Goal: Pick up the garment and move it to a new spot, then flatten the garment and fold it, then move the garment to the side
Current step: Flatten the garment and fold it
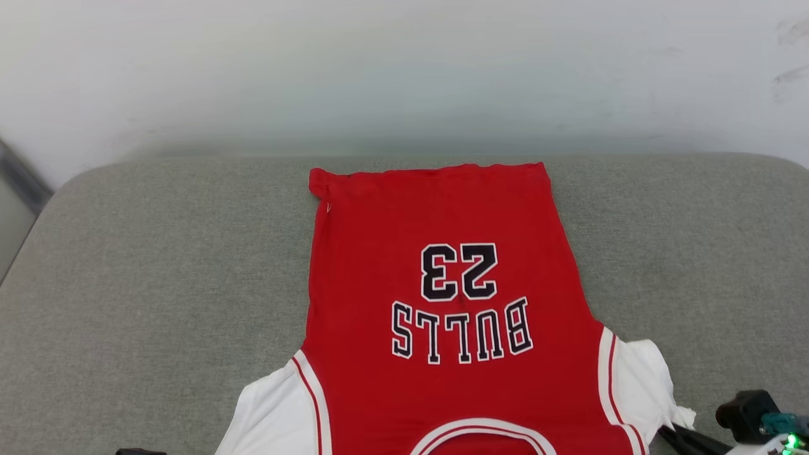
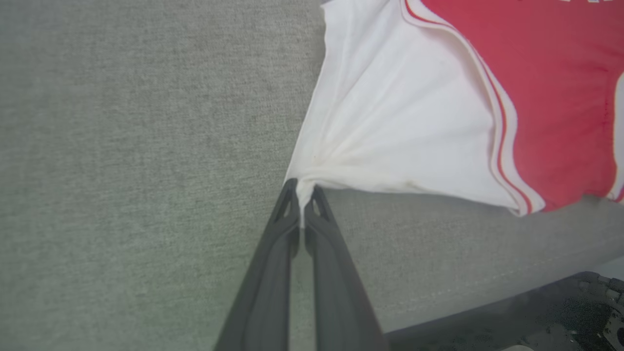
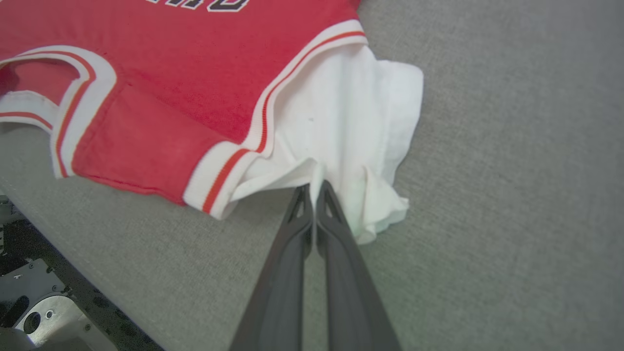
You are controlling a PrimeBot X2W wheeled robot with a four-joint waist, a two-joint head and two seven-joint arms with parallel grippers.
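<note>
The garment (image 1: 442, 265) lies spread on the grey padded surface (image 1: 158, 284), a red jersey with "BULLS 23" face up and its collar toward me. Its hem is at the far side. My left gripper (image 2: 303, 190) is shut on the pulled-out edge of one white sleeve (image 2: 399, 112), whose cloth fans out in taut folds from the pinch. On the other side, my right gripper (image 3: 314, 190) is shut on the crumpled white sleeve (image 3: 351, 122) next to the red-and-white striped trim. In the head view the right gripper (image 1: 670, 435) shows at the lower right by that sleeve.
A pale wall (image 1: 404, 63) stands behind the padded surface. Bare grey surface stretches to the left and right of the jersey (image 1: 695, 253). The surface's near edge and my dark base (image 2: 536, 312) lie just below the collar; a metal part of the base (image 3: 39, 307) shows too.
</note>
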